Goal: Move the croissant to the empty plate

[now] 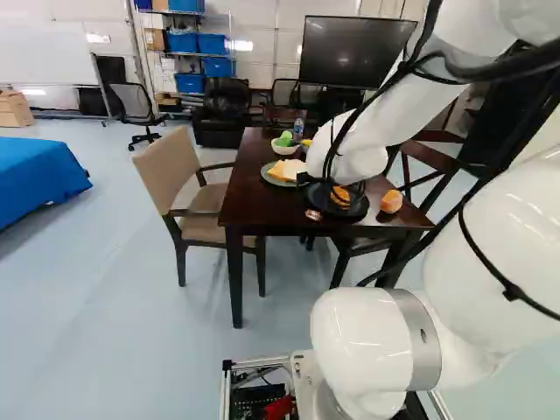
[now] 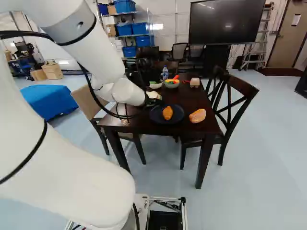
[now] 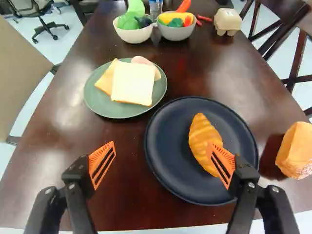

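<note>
In the right base view my gripper (image 2: pixel 154 101) hangs over the table by the dark plate (image 2: pixel 158 118). The wrist view shows the gripper (image 3: pixel 162 146) open, nothing gripped, one finger over bare table and the other over the dark plate. The croissant (image 3: pixel 199 134) lies on that dark plate (image 3: pixel 170 183), partly covered by this finger's orange pad (image 3: pixel 222 163); whether they touch I cannot tell. Beyond the gripper, a green plate (image 3: pixel 92 100) holds slices of bread (image 3: pixel 132 84) and a pinkish piece. No plate in view is bare.
A bread-like item (image 3: pixel 295 150) lies on the table (image 3: pixel 53 141) beside the dark plate. Farther back stand two bowls (image 3: pixel 134 35) of toy vegetables, a bottle (image 3: pixel 155 7) and a small carton (image 3: pixel 227 21). Chairs (image 1: pixel 171 171) flank the table.
</note>
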Controlling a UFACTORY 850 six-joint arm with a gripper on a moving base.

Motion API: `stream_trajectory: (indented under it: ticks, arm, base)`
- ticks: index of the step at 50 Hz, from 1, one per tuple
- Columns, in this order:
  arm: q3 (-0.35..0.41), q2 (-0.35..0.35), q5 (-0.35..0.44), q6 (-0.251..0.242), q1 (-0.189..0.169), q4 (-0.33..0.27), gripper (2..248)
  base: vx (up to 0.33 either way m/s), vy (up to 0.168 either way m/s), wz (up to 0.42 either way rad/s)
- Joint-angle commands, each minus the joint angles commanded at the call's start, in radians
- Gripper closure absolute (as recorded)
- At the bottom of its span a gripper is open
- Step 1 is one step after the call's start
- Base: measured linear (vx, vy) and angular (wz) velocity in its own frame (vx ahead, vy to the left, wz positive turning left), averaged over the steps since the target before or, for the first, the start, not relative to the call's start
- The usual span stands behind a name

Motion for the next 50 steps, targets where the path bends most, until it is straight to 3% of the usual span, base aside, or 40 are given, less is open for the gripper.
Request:
stream_trajectory:
  ticks: [25, 50]
  arm:
    - [0.141, 0.034, 0.239, 0.0, 0.053, 0.0, 3]
    - [0.239, 0.058, 0.407, 0.0, 0.09, 0.0, 3]
  base:
    - [0.0, 0.0, 0.0]
    - [0.0, 0.0, 0.0]
